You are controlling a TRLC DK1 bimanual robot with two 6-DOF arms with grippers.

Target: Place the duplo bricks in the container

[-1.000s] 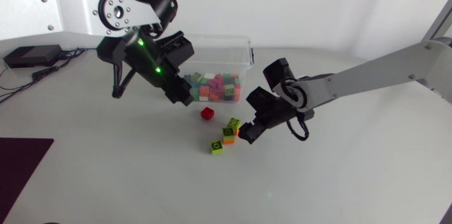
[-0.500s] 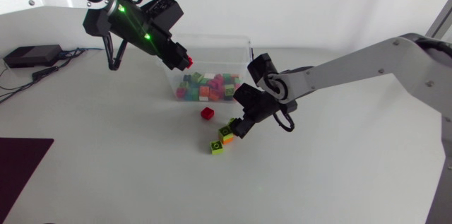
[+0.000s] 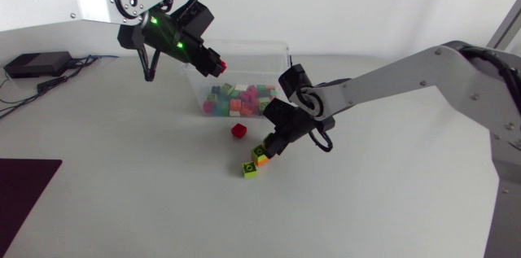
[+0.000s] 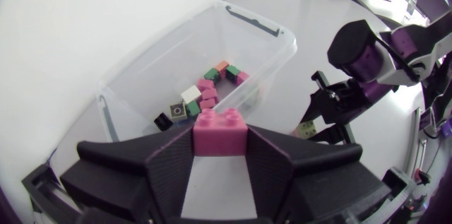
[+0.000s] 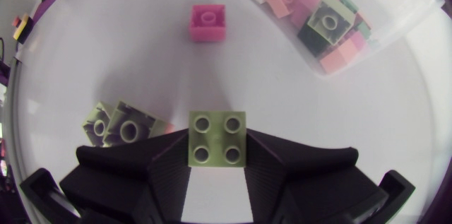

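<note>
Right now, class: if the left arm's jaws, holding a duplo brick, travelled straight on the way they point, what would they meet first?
Probably the clear container, either its near wall or the loose bricks inside; depth is unclear.

— What moved on the left?
— The left arm point(image 3: 89, 2) has risen. Its jaws were low in front of the container point(image 3: 281, 67) a second ago, and now hold the red duplo brick point(image 3: 220, 67) up by its left end.
— And the right?
— The right arm point(image 3: 391, 83) slid leftward; its jaws now clamp the green duplo brick point(image 5: 217, 137) they were beside.
</note>
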